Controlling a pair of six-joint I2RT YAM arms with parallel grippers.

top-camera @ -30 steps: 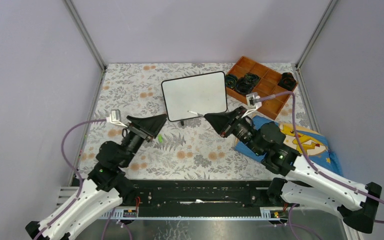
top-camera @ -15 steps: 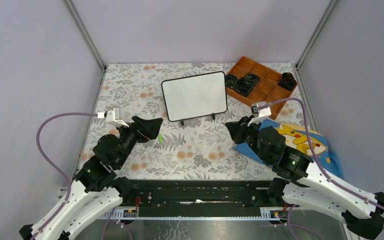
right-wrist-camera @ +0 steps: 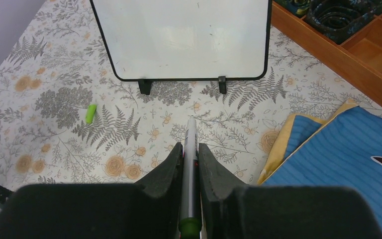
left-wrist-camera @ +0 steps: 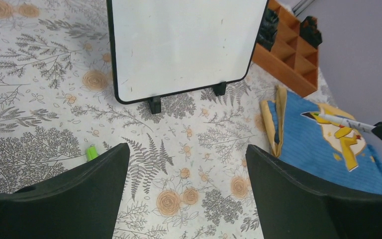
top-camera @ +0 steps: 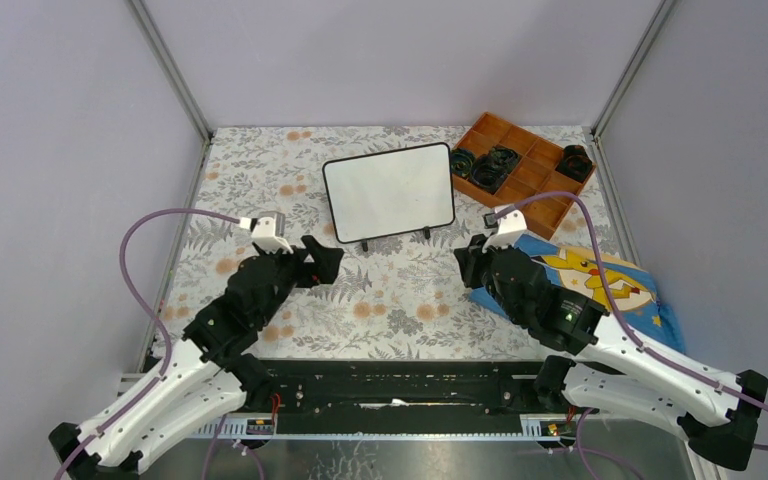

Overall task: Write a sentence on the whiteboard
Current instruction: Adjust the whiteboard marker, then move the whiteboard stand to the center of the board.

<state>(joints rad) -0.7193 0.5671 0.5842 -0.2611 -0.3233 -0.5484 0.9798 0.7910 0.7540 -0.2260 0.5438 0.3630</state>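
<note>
Standing upright on its feet at table [top-camera: 400, 300] rear-ctr, whiteboard [top-camera: 389, 192] sits apart from both units: R pincer [right-wrist-camera: 190, 148] clenched on marker [right-wrist-camera: 191, 129], L pincer [left-wrist-camera: 186, 148] released, jaws wide apart.

There is one whiteboard [top-camera: 389, 193], one marker [right-wrist-camera: 191, 132], one green cap [right-wrist-camera: 90, 113], one blue cloth [top-camera: 610, 285], one wooden tray [top-camera: 535, 176] holding three dark items [top-camera: 495, 165] — and two grippers, left gripper [left-wrist-camera: 186, 149] and right gripper [right-wrist-camera: 190, 145].

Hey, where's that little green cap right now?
In the right wrist view the green cap lies loose on the floral table, nearer than the whiteboard's left foot and left of the marker in the right gripper.
</note>
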